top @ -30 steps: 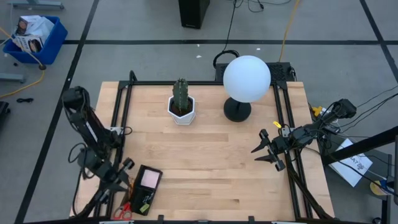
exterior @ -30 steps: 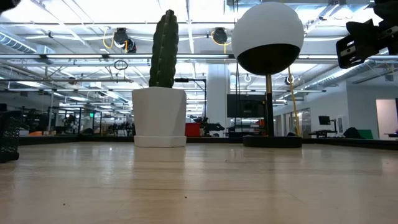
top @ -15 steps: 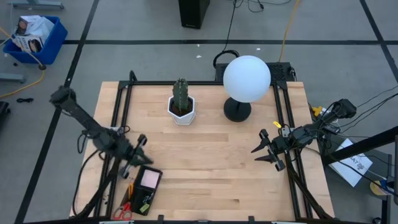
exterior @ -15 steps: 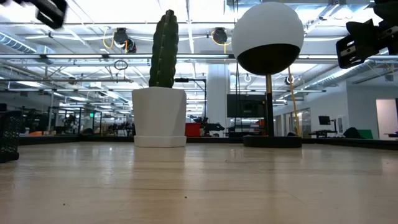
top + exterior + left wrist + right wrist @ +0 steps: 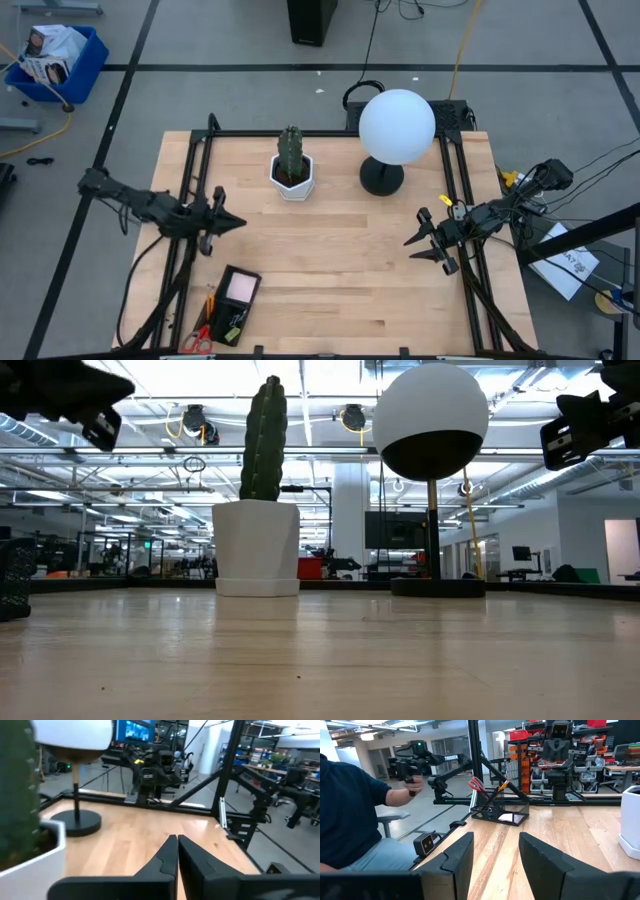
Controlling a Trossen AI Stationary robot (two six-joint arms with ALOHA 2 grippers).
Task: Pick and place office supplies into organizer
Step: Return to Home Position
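The organizer (image 5: 230,305), a black mesh tray, sits at the table's near left corner. It holds a pink sticky-note pad (image 5: 241,289), red-handled scissors (image 5: 200,337) and an orange pencil (image 5: 209,300). In the right wrist view the organizer (image 5: 501,812) shows far off, with the scissors (image 5: 478,785) sticking up from it. My left gripper (image 5: 225,222) hangs shut above the table's left side, beyond the organizer, pointing right; its fingers (image 5: 177,840) are closed together. My right gripper (image 5: 412,248) waits open over the table's right side (image 5: 496,836).
A cactus in a white pot (image 5: 292,170) and a white globe lamp (image 5: 397,125) on a black base stand along the far side. Bare wood lies between the two grippers. A person in a dark blue sleeve (image 5: 350,815) sits beyond the table's near edge.
My left gripper has come away from beside the organizer at the near left corner. It has moved toward the far edge and swung round so that it points toward the table's right. The right arm has kept still.
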